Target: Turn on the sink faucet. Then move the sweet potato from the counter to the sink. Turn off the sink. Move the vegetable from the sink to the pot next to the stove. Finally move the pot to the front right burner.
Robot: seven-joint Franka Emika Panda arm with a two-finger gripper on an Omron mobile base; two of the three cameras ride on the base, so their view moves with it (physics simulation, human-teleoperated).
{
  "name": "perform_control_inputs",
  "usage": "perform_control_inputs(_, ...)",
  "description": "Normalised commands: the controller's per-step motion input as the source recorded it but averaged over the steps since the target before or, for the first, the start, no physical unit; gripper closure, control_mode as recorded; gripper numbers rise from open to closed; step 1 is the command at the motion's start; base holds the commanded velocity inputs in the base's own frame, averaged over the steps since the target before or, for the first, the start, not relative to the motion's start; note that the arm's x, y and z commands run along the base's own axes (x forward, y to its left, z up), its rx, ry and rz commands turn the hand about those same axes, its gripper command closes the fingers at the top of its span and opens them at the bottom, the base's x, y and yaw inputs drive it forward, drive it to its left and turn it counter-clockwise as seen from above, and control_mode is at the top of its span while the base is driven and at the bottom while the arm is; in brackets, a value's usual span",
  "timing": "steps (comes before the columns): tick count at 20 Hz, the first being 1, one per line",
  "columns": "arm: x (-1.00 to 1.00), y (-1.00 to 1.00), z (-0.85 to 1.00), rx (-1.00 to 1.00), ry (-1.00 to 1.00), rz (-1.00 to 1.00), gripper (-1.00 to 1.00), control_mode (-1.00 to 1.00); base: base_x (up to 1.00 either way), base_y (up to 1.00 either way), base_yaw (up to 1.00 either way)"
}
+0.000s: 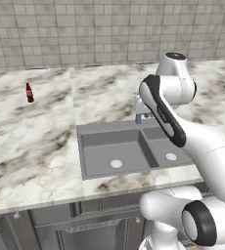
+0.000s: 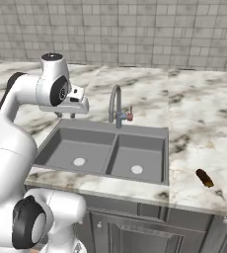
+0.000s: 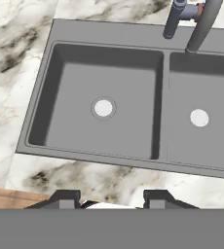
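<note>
The grey double sink (image 2: pixel 110 152) is set in the pale marble counter (image 2: pixel 204 123). Both bowls are bare, and each pale drain (image 3: pixel 103 108) shows. The gooseneck sink faucet (image 2: pixel 115 103) stands behind the divider, with its reddish lever (image 2: pixel 130 117) to the right. I see no water running. The reddish-brown sweet potato (image 2: pixel 204 178) lies on the counter right of the sink, near the front edge. My gripper (image 2: pixel 67 115) hangs open above the front part of the wide bowl, left of the faucet, with nothing between its fingertips (image 3: pixel 65 198).
A dark red bottle (image 1: pixel 29 93) stands far left on the counter. A tiled wall runs along the back. Cabinet doors (image 2: pixel 135 232) sit under the counter's front edge. My arm (image 1: pixel 183 127) covers the faucet in the left base view.
</note>
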Motion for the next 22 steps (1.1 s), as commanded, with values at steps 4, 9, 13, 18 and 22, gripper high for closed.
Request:
perform_control_inputs(4,0.00,-0.02,-0.05,0.00,0.00,0.00,-1.00,-1.00,0.00,0.00,0.00)
perform_control_inputs(9,0.00,-0.15,-0.02,0.01,-0.02,0.00,-1.00,1.00,0.00,-0.37,0.00)
perform_control_inputs(13,0.00,0.00,0.00,0.00,0.00,0.00,-1.00,1.00,0.00,-0.65,0.00)
perform_control_inputs(18,0.00,0.00,0.00,0.00,0.00,0.00,-1.00,1.00,0.02,-0.61,0.00)
perform_control_inputs(22,0.00,0.00,0.00,0.00,0.00,0.00,-1.00,1.00,0.28,-0.40,0.00)
